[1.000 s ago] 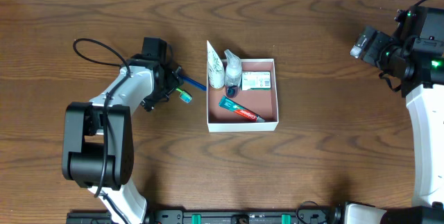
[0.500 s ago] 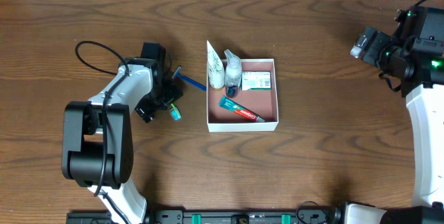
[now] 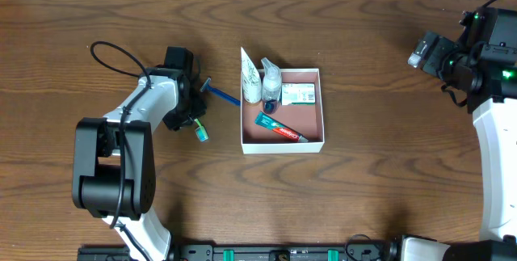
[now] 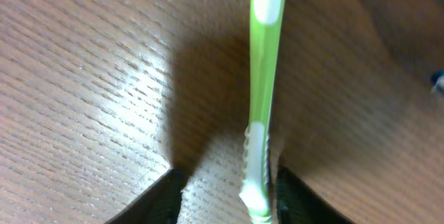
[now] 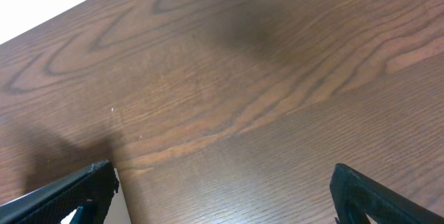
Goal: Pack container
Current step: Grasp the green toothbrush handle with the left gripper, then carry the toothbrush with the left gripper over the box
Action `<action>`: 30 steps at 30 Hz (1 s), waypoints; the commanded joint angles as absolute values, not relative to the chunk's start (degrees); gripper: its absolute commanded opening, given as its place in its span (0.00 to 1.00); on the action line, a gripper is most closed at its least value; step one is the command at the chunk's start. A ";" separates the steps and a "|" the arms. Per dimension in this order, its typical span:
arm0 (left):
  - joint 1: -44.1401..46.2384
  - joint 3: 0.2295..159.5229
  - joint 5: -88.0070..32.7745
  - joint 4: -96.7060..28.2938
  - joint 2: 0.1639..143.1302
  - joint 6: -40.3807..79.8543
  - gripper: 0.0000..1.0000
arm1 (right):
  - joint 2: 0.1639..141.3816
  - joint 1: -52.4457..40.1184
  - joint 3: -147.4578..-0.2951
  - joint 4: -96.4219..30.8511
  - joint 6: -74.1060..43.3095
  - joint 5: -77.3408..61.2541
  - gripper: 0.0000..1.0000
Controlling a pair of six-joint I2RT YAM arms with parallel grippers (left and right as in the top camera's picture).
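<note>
**Two-arm packing scene: container at table centre, left arm closing on a toothbrush.**
The container (image 3: 300,118), white-walled and reddish-pink inside, sits mid-table (image 3: 363,196). It holds a white tube (image 3: 251,77) and a small bottle (image 3: 271,85) in its far-left corner, a flat packet (image 3: 300,93) and a toothpaste tube (image 3: 281,129). The left gripper (image 3: 189,115), left of the box, has its jaws closing on a green toothbrush (image 4: 263,78). A blue razor (image 3: 220,94) lies on the wood just beside the box's left wall. The right gripper (image 5: 222,175), at the far right, has its jaws spread wide and empty.

The green toothbrush (image 4: 262,78) runs off the top and bottom edges, blurred throughout.
</note>
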State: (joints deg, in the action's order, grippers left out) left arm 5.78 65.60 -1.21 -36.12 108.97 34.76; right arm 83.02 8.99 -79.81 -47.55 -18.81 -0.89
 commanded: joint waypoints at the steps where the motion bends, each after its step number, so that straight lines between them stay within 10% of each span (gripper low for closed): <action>1: 5.74 63.02 -1.96 -35.55 112.84 34.11 0.31 | 82.87 9.32 -80.53 -47.59 -18.15 -1.08 0.99; 30: 5.74 71.09 -1.96 -45.43 105.12 26.68 0.06 | 82.87 9.32 -80.53 -47.59 -18.13 -1.08 0.99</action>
State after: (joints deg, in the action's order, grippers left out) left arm 5.78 67.61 -1.58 -44.16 108.55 29.74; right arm 83.02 8.99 -79.81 -47.55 -18.81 -0.89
